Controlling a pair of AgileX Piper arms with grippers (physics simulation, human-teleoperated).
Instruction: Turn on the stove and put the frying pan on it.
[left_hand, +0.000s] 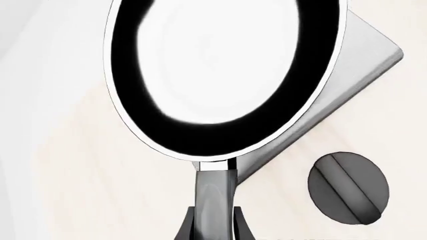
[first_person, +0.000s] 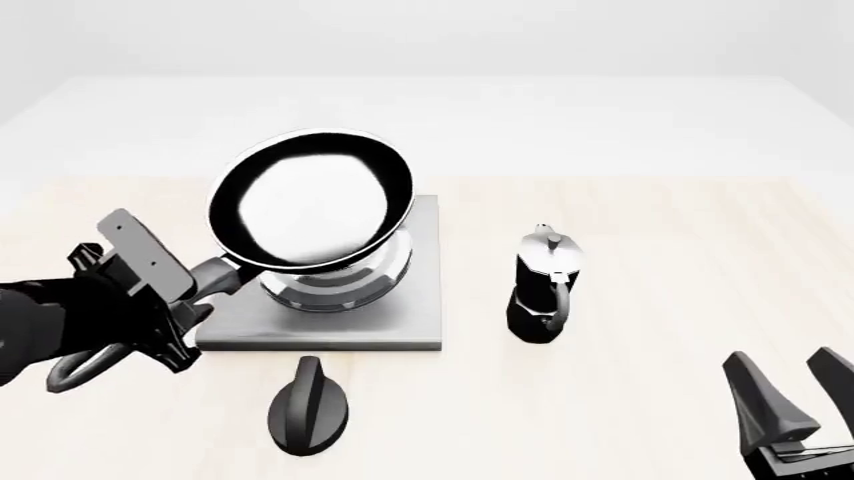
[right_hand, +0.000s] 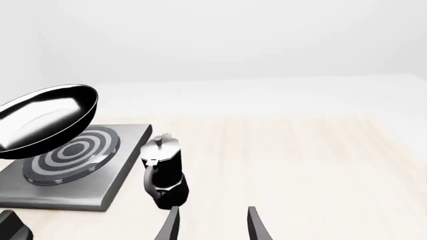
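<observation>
The black frying pan (first_person: 310, 205) with a glossy inside is held tilted in the air over the stove (first_person: 400, 320), a grey slab with a ringed burner (right_hand: 70, 152). My left gripper (first_person: 187, 300) is shut on the pan's grey handle (left_hand: 215, 192), left of the stove. The pan (left_hand: 223, 75) fills the left wrist view, and it hovers above the burner in the right wrist view (right_hand: 47, 120). The black oval knob (first_person: 310, 405) lies in front of the stove, also in the left wrist view (left_hand: 348, 187). My right gripper (first_person: 798, 395) is open and empty at the front right.
A small black-and-silver moka pot (first_person: 545, 285) stands on the table just right of the stove, also in the right wrist view (right_hand: 163, 170). The pale wooden table (first_person: 667, 230) stretches to the right and back.
</observation>
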